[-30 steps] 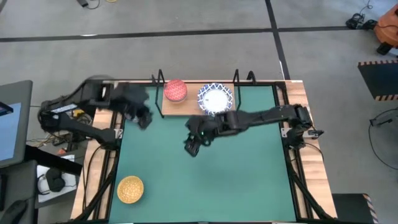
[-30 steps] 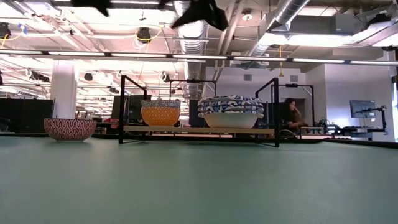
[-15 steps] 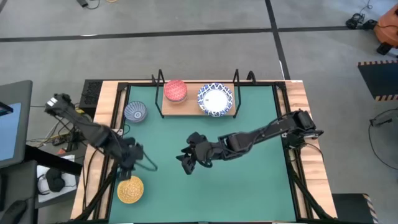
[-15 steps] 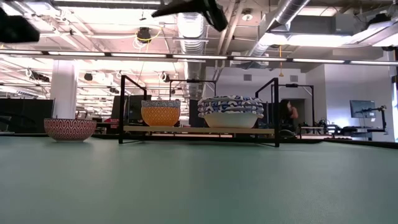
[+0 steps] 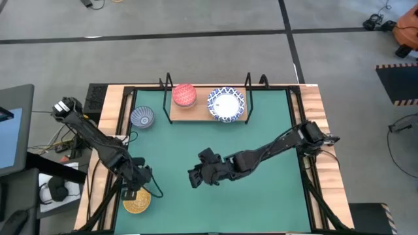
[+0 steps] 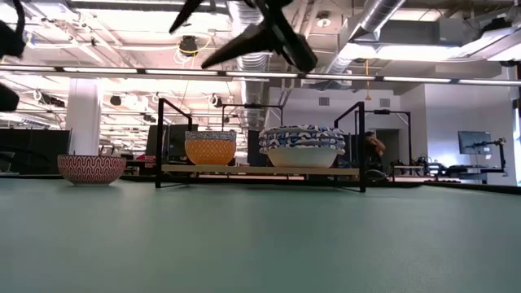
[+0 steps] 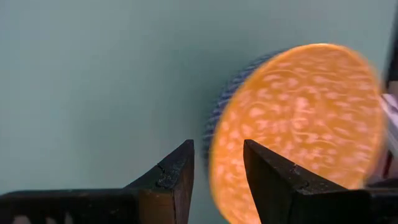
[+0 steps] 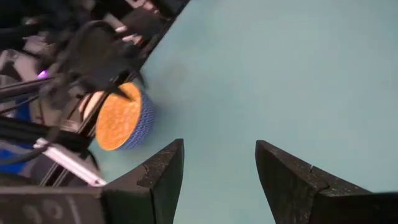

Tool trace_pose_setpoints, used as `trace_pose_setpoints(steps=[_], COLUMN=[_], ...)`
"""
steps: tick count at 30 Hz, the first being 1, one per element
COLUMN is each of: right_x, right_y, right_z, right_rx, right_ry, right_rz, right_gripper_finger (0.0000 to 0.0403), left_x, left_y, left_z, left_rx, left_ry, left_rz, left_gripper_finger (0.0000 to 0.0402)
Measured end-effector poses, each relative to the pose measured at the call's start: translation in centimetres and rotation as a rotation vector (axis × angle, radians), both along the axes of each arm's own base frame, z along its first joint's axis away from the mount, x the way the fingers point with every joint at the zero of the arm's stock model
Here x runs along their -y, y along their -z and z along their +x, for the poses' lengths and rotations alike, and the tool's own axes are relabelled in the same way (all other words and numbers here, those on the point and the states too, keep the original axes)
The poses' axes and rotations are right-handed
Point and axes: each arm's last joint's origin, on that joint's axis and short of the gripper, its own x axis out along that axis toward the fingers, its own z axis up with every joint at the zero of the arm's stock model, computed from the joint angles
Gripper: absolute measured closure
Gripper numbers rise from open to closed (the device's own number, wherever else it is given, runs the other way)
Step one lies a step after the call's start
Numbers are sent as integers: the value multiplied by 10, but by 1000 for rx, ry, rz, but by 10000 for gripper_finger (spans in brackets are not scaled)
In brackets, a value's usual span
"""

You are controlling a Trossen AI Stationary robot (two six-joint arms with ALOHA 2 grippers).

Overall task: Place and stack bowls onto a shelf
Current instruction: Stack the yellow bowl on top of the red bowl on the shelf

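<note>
Item: yellow bowl (image 5: 137,201), sitting just under L pincer (image 5: 134,190), fingers parted, straddling rim, not clenched. R pincer (image 5: 194,177) hanging released, mid-surface (image 5: 261,196).

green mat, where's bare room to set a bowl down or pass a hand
The widest bare stretch of the green mat runs along the front edge, right of the yellow bowl, and up the right side below the shelf. The middle is taken by the right gripper. The left side is crowded: the left gripper over the yellow bowl, the grey-blue bowl behind.
</note>
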Motion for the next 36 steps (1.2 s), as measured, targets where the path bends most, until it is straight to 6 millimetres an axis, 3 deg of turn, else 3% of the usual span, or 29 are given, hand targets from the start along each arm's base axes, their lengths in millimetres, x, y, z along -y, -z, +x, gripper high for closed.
trace_pose_setpoints(steps=[5, 11, 14, 18, 23, 28, 36], right_x=[-10, -11, -14, -14, -4, 8, 20], right_y=[-2, -5, -11, -30, -62, -116, -179], right_z=[-3, -5, -8, -17, -37, -51, -68], right_rx=[14, 17, -3, -74, -230, -201, -145], right_ry=[-6, 7, -1, -14, -44, -124, -337], right_rz=[6, -3, -12, -46, -122, -177, -379], right_gripper_finger=[179, 197, 218, 253, 292, 312, 327], left_x=[-1, -1, -3, -6, -17, -50, -134], left_y=[15, 21, 19, 7, -23, -57, -105], left_z=[-1, 2, 6, 18, 40, 68, 94], left_rx=[-52, -60, -29, 32, 149, 282, 424], left_ry=[-41, -43, -66, -84, -125, -244, -663], left_rz=[30, 50, 56, 56, 118, 215, 329], left_gripper_finger=[291, 385, 394, 397, 399, 399, 400])
